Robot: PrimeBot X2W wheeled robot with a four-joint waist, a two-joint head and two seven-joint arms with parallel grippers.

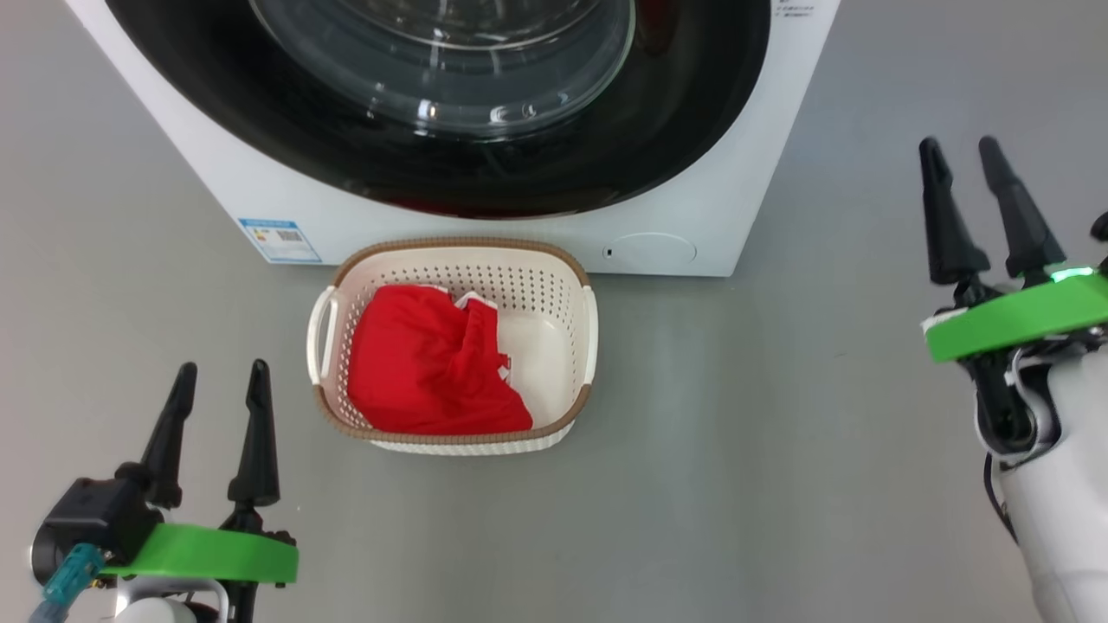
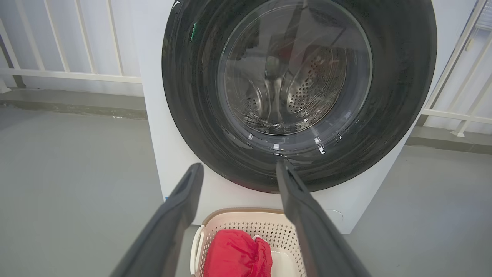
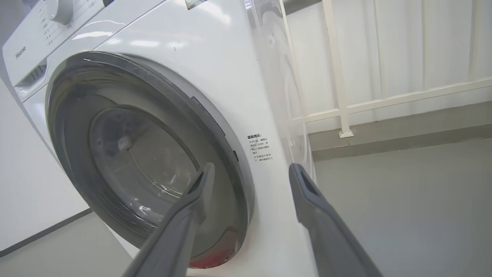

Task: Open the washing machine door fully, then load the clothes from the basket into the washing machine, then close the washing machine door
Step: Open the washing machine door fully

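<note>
While left pincer (image 1: 222,366) and right pincer (image 1: 959,142) gape, the basket (image 1: 459,246) lies broadside to the washing machine (image 1: 710,208).

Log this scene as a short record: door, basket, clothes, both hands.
door: shut against washer
basket: on floor, in front of washer
clothes: red, piled in basket, toward its left
left hand: open, empty, clear of basket
right hand: open, empty, touching nothing
progress: door not yet opened
</note>
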